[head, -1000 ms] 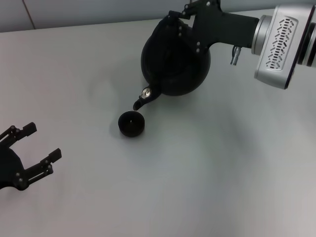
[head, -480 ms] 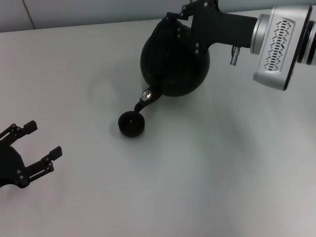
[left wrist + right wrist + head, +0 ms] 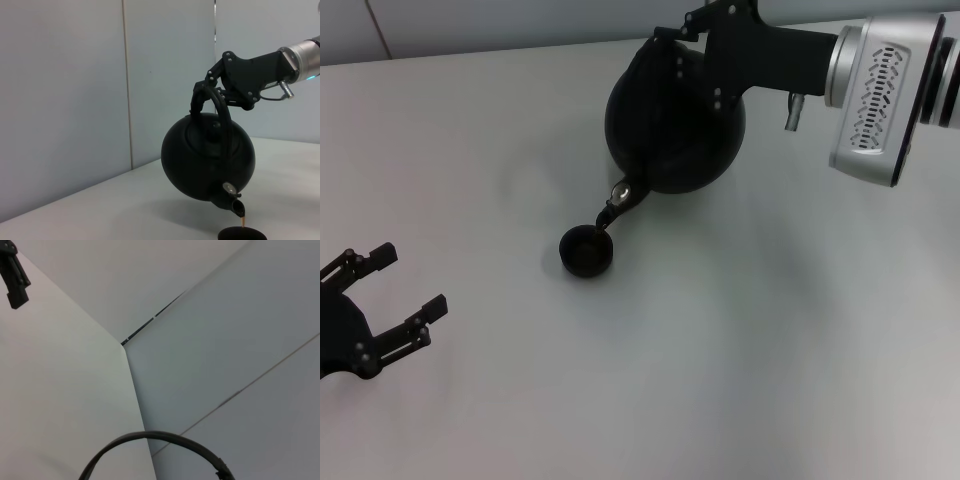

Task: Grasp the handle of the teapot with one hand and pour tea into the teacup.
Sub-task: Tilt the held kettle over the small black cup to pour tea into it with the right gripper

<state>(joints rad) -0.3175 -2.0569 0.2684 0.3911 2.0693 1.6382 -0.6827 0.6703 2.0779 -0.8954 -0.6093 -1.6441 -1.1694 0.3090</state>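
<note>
The round matte-black teapot (image 3: 675,125) hangs tilted above the table, spout (image 3: 610,208) down over the small dark teacup (image 3: 586,250). My right gripper (image 3: 692,30) is shut on the black hoop handle (image 3: 220,117) at the pot's top. In the left wrist view the teapot (image 3: 207,160) pours a thin brown stream into the teacup (image 3: 242,234). The handle's arc (image 3: 155,445) shows in the right wrist view. My left gripper (image 3: 395,290) is open and empty, low at the near left of the table.
The pale table (image 3: 720,350) holds only the teacup. A grey panelled wall (image 3: 75,100) stands behind the table's far edge.
The teapot has tipped a little further and its spout has come down closer over the teacup. The left gripper has stayed almost still.
</note>
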